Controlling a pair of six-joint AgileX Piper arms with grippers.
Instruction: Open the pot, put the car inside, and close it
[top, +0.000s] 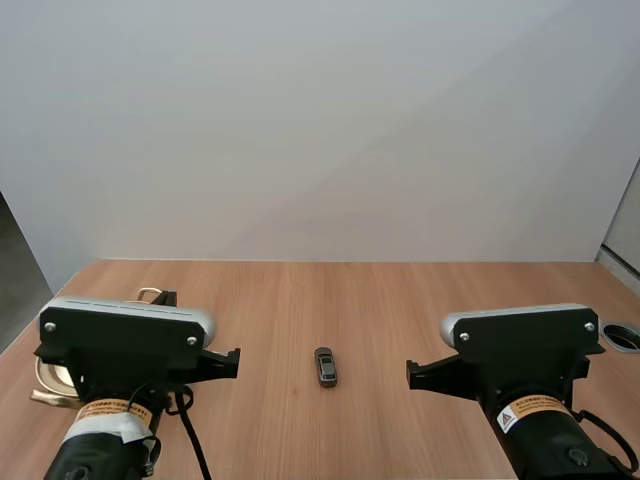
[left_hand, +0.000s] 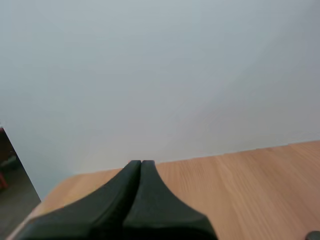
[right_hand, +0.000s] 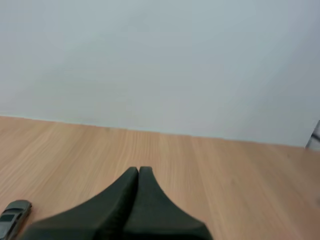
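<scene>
A small grey toy car lies on the wooden table midway between my two arms. It also shows in the right wrist view as the car beside my right gripper, whose fingers lie together as one dark wedge, shut on nothing. My left gripper is likewise shut and empty, held over bare table near the left edge. A gold-coloured pot with a loop handle sits at the near left, mostly hidden behind my left arm.
A round cable hole is set in the table at the far right edge. Bare wood stretches from the car back to the white wall. The table's left edge runs close to the pot.
</scene>
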